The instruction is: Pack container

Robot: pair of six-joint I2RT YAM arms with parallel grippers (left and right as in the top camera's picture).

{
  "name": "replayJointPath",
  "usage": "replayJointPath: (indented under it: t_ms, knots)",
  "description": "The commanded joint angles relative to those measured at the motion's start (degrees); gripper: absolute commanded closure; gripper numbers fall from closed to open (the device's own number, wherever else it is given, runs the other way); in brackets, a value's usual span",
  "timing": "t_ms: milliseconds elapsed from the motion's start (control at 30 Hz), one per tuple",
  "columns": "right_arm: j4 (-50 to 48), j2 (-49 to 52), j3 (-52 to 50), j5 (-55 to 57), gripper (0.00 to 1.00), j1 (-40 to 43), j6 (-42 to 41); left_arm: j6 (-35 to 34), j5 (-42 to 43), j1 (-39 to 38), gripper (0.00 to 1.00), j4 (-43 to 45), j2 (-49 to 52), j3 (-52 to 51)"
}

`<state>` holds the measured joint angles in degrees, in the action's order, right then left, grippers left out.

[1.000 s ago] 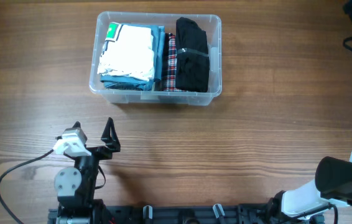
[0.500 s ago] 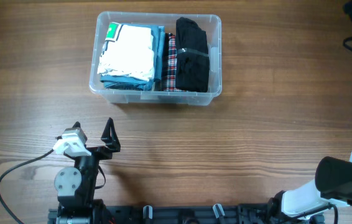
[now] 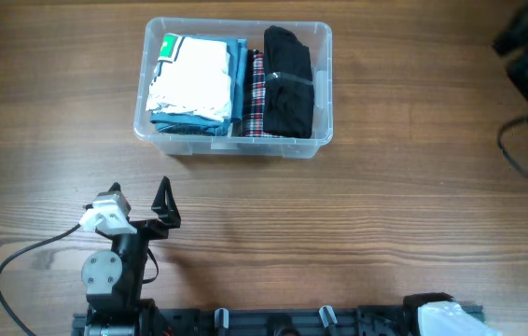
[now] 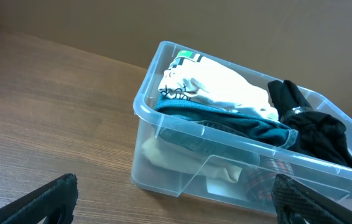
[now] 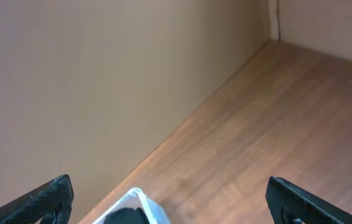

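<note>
— Sitting where, exactly, was the container [image 3: 232, 140]?
— On the far side of the table [image 3: 385, 215], left of centre, with folded clothes [image 3: 194, 79] inside.
— And the left gripper [image 3: 139, 187]?
— It was near the left front edge, fingers spread wide and empty.
— The right gripper [image 5: 173, 205]?
— Its fingers were also wide apart, holding nothing.
</note>
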<state>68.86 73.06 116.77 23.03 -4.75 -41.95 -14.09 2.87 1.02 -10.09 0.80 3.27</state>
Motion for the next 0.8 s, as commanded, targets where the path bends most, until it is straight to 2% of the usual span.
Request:
replayJointPath:
  t_ms: [0, 67, 100, 133, 200, 300, 400, 467, 567, 767]
  knots:
    - [-10.6, -7.8, -14.1, 1.0, 0.0, -0.2, 4.5, 0.3, -0.3, -0.4, 0.0, 0.1, -0.5, -0.4]
    - [-35.4, -19.0, -35.2, -16.3, 0.0, -0.2, 28.5, 0.3, -0.3, -0.4, 0.0, 0.1, -0.5, -0.4]
    - [-43.5, -22.8, -42.6, -22.3, 0.0, -0.2, 35.4, 0.3, -0.3, -0.4, 0.0, 0.1, -0.5, -0.4]
    - [-53.1, -27.9, -52.7, -26.1, 0.0, -0.2, 38.9, 0.3, -0.3, -0.4, 0.0, 0.1, -0.5, -0.4]
    - [-64.8, -36.4, -68.1, -23.7, 0.0, -0.2, 35.6, 0.3, -0.3, -0.4, 0.0, 0.1, -0.5, -0.4]
    - [-75.5, -47.3, -85.5, -20.0, 0.0, -0.2, 29.9, 0.3, -0.3, -0.4, 0.0, 0.1, -0.5, -0.4]
    - [-79.9, -56.5, -99.0, -21.6, 0.0, -0.2, 30.0, 0.3, -0.3, -0.4, 0.0, 0.1, -0.5, -0.4]
    - [-80.0, -60.6, -104.2, -23.0, 0.0, -0.2, 31.5, 0.3, -0.3, -0.4, 0.0, 0.1, -0.5, -0.4]
    - [-80.2, -65.1, -109.4, -25.9, 0.0, -0.2, 37.0, 0.3, -0.3, -0.4, 0.0, 0.1, -0.5, -0.4]
    - [-75.9, -70.5, -113.9, -26.4, 0.0, -0.2, 37.5, 0.3, -0.3, -0.4, 0.0, 0.1, -0.5, -0.4]
